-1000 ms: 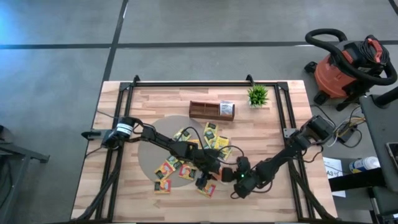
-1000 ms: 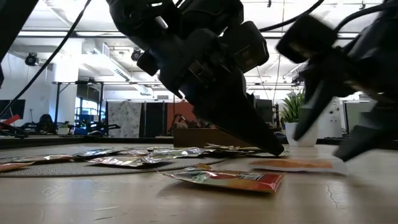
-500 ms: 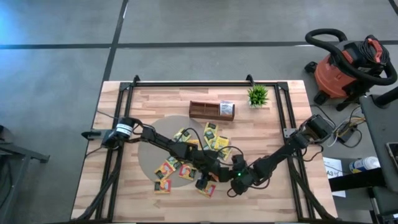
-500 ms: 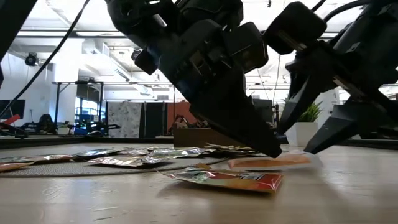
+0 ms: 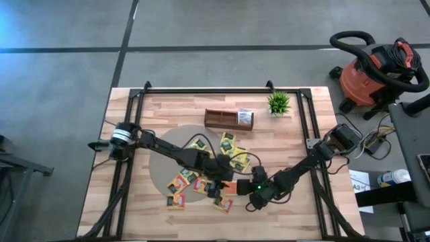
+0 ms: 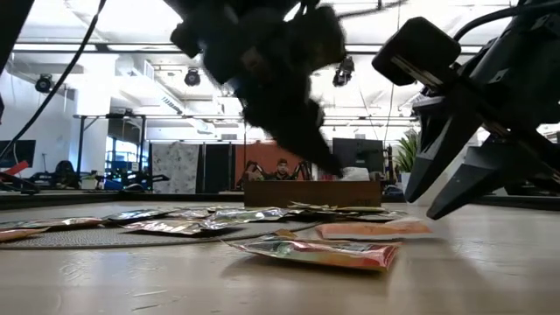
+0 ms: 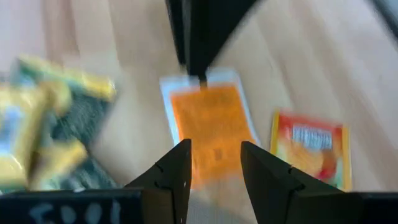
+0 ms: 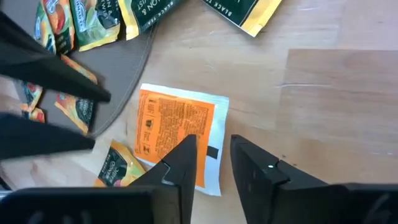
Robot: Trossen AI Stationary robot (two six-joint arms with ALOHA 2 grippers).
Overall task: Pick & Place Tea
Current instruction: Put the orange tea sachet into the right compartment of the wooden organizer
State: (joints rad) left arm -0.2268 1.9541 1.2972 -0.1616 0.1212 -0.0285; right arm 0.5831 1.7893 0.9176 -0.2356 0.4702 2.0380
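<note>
A: High view. The tea sachets (image 5: 213,161) lie scattered on and beside a round grey mat (image 5: 161,165) in the middle of the wooden table (image 5: 295,141). The tray (image 5: 228,119) stands beyond them, with one white sachet (image 5: 245,118) in its right end compartment; the other two compartments look bare. A potted plant (image 5: 278,103) sits just to the tray's right.

B: Arms?

A: Both reach to one spot near the front of the pile. The left gripper (image 5: 222,181) and right gripper (image 5: 247,190) face each other over an orange sachet (image 5: 230,187).

B: Low view?

A: The orange sachet (image 6: 374,230) lies flat on the wood, not lifted. The right gripper (image 6: 429,206) has its tips down by the sachet's far edge, fingers parted. The left gripper (image 6: 319,157) is raised and blurred, clear of the sachet. A red sachet (image 6: 315,252) lies nearer the camera.

B: Left wrist view?

A: Left fingers (image 7: 177,171) stand apart, holding nothing, above the orange sachet (image 7: 211,121).

B: Right wrist view?

A: Right fingers (image 8: 183,162) straddle the white edge of the orange sachet (image 8: 177,134), a narrow gap between them; no firm grip shown.

B: Progress?

A: Early, by my judgement. One sachet placed, nearly all others waiting. Pickup of the orange one not yet done.
</note>
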